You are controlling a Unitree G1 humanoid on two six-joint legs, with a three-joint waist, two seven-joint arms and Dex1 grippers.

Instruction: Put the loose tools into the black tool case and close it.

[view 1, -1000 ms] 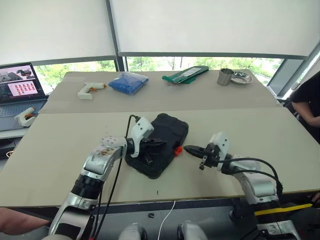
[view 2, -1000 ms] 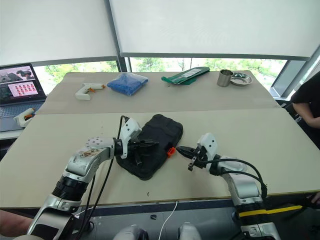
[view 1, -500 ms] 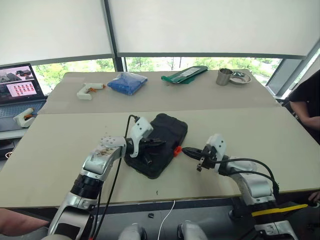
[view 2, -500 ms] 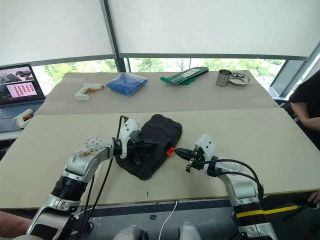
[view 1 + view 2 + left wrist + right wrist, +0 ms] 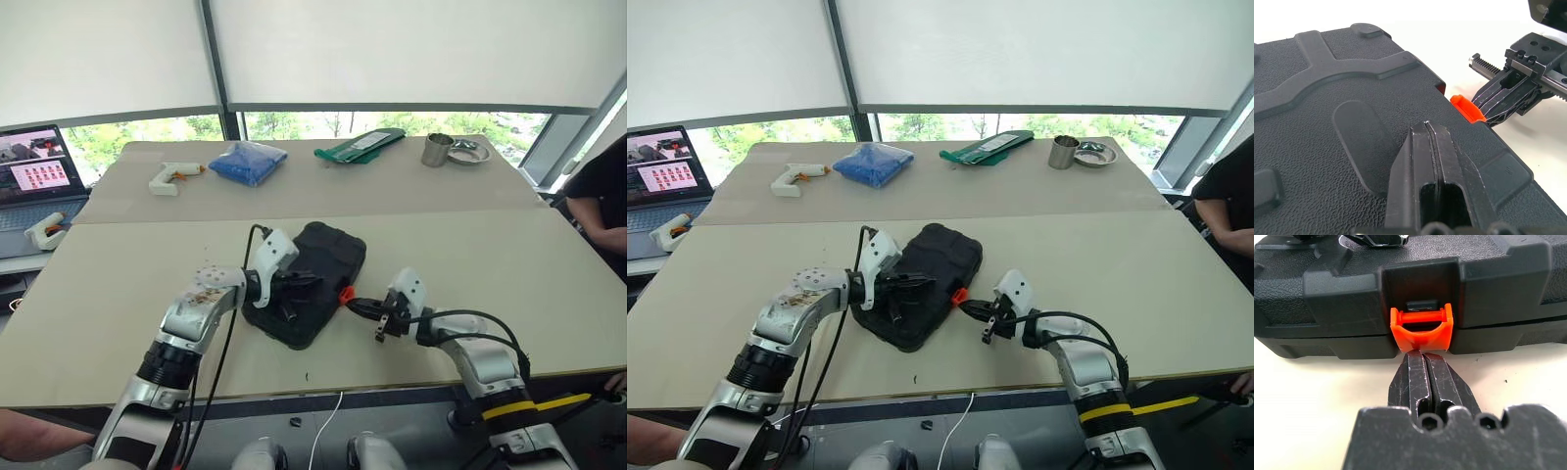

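The black tool case (image 5: 318, 264) lies shut on the near table, slantwise, with its textured lid up. The loose tools are out of view. My left gripper (image 5: 312, 282) is shut, and its tips (image 5: 1425, 128) rest on the lid. My right gripper (image 5: 351, 303) is shut too and points level at the case's side. Its tips (image 5: 1420, 355) touch the lower edge of the small orange latch (image 5: 1421, 330), which sticks out from the case's edge (image 5: 346, 292).
On the far table lie a white glue gun (image 5: 176, 177), a blue bag (image 5: 250, 162), a green packet (image 5: 361, 145), a metal cup (image 5: 436, 150) and a metal dish (image 5: 472, 150). A laptop (image 5: 34, 176) stands at the left. A person (image 5: 602, 196) stands at the right edge.
My right gripper has moved left and slightly down, up to the orange latch. The left gripper and the case have stayed put.
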